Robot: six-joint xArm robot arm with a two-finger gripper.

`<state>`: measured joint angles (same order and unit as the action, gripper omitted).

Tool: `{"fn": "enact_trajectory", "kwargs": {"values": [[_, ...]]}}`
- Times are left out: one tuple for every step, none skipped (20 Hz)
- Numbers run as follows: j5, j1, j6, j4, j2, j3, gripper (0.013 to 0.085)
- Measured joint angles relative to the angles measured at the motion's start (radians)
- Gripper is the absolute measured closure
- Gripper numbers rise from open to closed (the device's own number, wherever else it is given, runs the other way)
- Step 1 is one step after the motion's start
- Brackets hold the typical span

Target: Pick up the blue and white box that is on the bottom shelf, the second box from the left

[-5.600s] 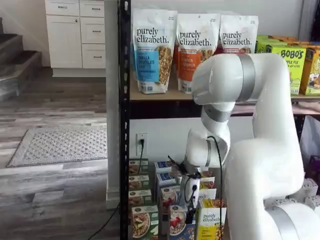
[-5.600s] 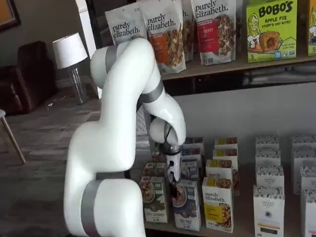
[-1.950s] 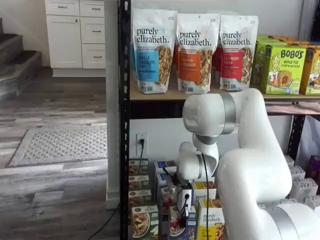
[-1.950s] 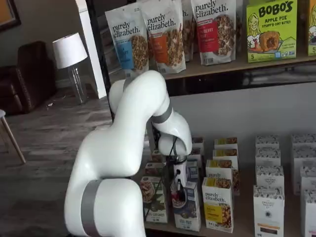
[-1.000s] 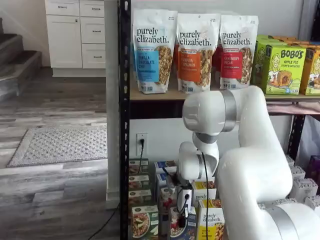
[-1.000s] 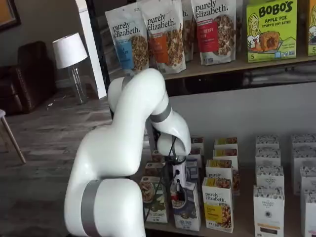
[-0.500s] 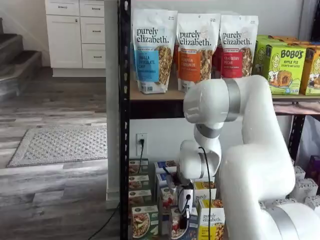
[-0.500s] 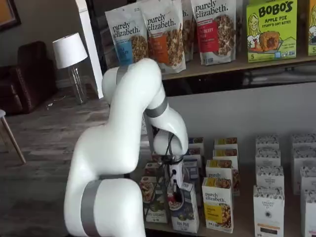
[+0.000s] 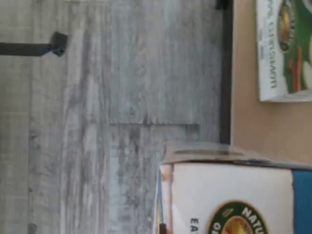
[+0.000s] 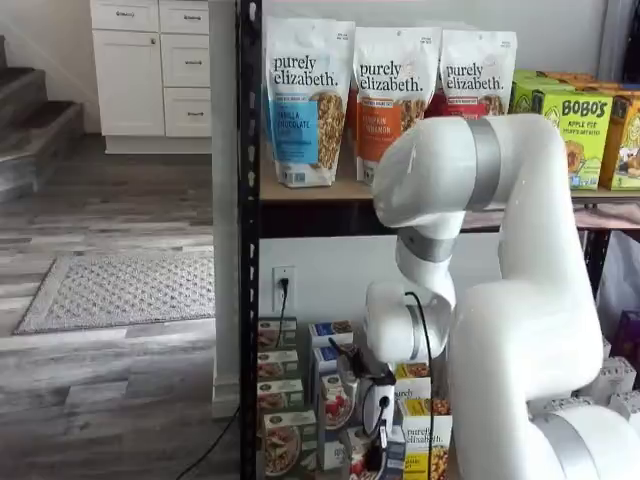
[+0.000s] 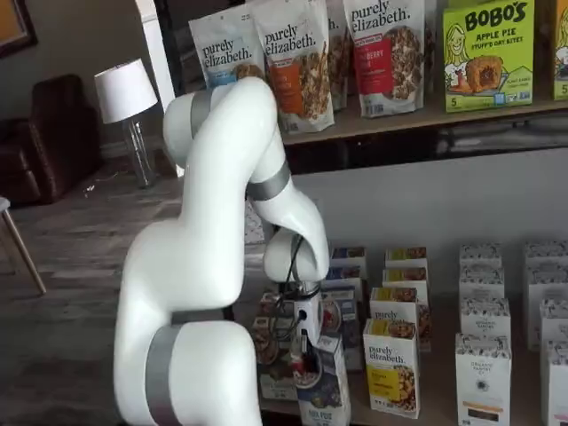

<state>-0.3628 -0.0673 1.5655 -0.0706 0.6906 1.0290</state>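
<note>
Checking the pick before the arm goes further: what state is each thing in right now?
end effector: shut on the blue box
blue box: gripped at its top, tilted, drawn forward out of its row
green box: upright on the bottom shelf, partly hidden by the arm
yellow box: upright, front of its row
bottom shelf: stocked with rows of boxes

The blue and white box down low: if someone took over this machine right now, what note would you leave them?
Gripper: fingers shut on the blue and white box, gripping it near its top.
Box: tilted, drawn forward out of its row on the bottom shelf, beside the yellow-and-white carton. The wrist view shows its white top close up.
Done: reached and grasped.
Left: lift it clear of the shelf; I cannot tell whether its base is already off the board.
</note>
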Motion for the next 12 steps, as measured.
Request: {"fn": "enact_trajectory", "kwargs": {"values": [[0.009,-0.002,-0.007,0.006,-0.027,-0.037,0.049],[0.014,-0.004,-0.022,0.019,-0.052,-0.071,0.049],[0.013,-0.005,-0.038,0.034,-0.072,-0.096,0.049],[0.011,-0.007,-0.053,0.05,-0.094,-0.121,0.049],[0.009,-0.009,-0.07,0.065,-0.117,-0.149,0.049],[0.007,-0.013,-0.086,0.077,-0.149,-0.185,0.049],[0.006,-0.016,-0.095,0.083,-0.176,-0.215,0.049],[0.003,-0.022,-0.101,0.084,-0.21,-0.248,0.049],[-0.001,-0.027,-0.102,0.08,-0.238,-0.274,0.049],[-0.003,-0.032,-0.102,0.074,-0.265,-0.299,0.049],[-0.008,-0.038,-0.102,0.068,-0.295,-0.324,0.049],[-0.014,-0.044,-0.104,0.064,-0.33,-0.351,0.049]]}}
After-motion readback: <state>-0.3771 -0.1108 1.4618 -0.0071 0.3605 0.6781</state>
